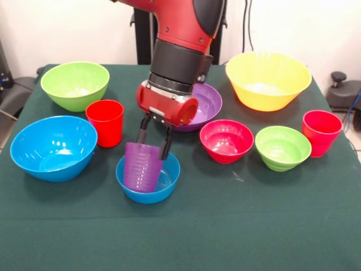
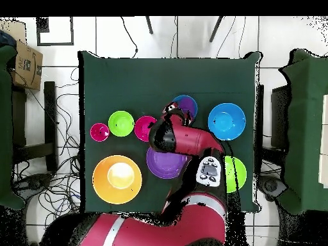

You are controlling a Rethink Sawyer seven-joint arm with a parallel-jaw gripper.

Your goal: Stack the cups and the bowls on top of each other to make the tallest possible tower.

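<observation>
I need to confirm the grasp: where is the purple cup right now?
In the front view, the purple cup stands in the small blue bowl near the table's front centre, with the gripper open at its rim, the red cup just to its left.

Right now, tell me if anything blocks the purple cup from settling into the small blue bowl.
Nothing visible does. The gripper is open at the purple cup's rim, and the cup already sits inside the small blue bowl, which holds nothing else.
</observation>
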